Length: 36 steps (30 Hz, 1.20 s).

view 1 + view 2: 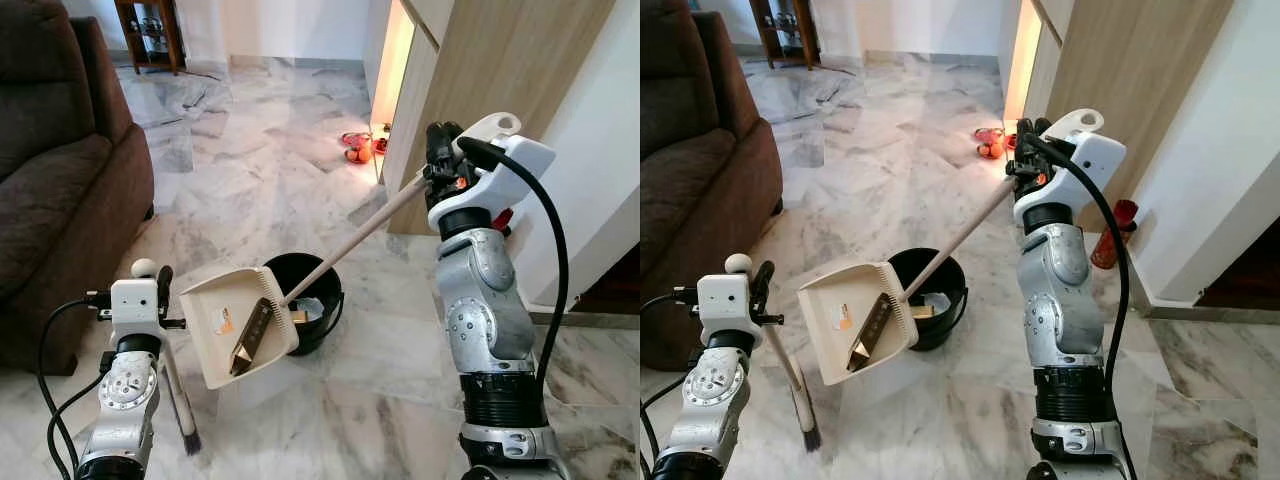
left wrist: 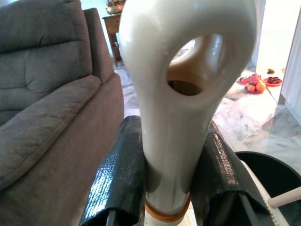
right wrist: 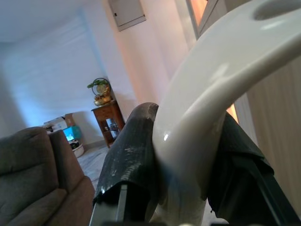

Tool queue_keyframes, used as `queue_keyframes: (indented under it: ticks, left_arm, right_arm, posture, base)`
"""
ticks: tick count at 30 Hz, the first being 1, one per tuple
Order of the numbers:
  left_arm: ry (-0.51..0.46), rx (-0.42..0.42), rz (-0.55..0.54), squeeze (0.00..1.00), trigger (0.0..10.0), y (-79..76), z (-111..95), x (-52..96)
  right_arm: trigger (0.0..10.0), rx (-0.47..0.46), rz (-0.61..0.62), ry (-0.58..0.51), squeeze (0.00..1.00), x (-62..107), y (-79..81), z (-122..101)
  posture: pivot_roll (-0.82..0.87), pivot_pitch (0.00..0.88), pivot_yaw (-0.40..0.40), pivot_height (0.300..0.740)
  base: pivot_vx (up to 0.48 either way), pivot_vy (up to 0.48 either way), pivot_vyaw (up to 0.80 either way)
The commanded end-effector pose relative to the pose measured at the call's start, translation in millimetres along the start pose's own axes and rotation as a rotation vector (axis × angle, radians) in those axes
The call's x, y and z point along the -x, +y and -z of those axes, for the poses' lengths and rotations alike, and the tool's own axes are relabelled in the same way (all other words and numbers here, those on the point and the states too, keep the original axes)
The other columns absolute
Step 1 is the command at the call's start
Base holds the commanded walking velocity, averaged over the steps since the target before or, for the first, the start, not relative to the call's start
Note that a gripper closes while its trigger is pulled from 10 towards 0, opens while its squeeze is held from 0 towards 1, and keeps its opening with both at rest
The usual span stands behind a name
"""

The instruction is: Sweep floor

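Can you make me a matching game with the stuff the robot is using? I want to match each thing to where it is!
Things:
1. dustpan
2. black bucket
3. broom
4. sofa

Places:
A. on the marble floor, below the dustpan's edge
B. held by the left gripper, bristles down by the floor
C. tilted over the bucket, its long handle in the right gripper
D. on the robot's left side

Pairs: 1-C, 2-A, 3-B, 4-D
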<state>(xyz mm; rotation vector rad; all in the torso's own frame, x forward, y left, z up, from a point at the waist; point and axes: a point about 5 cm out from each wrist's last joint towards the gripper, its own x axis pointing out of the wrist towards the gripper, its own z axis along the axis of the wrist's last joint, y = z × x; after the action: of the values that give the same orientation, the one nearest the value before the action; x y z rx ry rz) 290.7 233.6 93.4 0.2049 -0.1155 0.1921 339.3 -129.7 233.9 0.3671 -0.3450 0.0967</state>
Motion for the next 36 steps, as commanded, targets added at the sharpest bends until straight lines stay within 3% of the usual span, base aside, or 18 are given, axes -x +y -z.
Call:
queue_keyframes:
  ticks: [1, 36]
  left_arm:
    - [-0.071, -0.014, 0.005, 0.00, 10.0, -1.4, -13.4, -6.0]
    - [-0.085, -0.018, -0.026, 0.00, 10.0, 1.9, -16.1, -7.6]
  right_arm:
    - [10.0, -0.012, 0.003, -0.064, 0.00, -1.8, -1.0, -10.2]
    - [10.0, 0.003, -0.047, -0.057, 0.00, -3.1, 6.6, -7.0]
  posture:
    - [0.11, 0.000, -0.033, 0.740]
    - [0.13, 0.000, -0.044, 0.740]
  base:
    - [0.247, 0.000, 0.00]
    - [0.258, 0.000, 0.06]
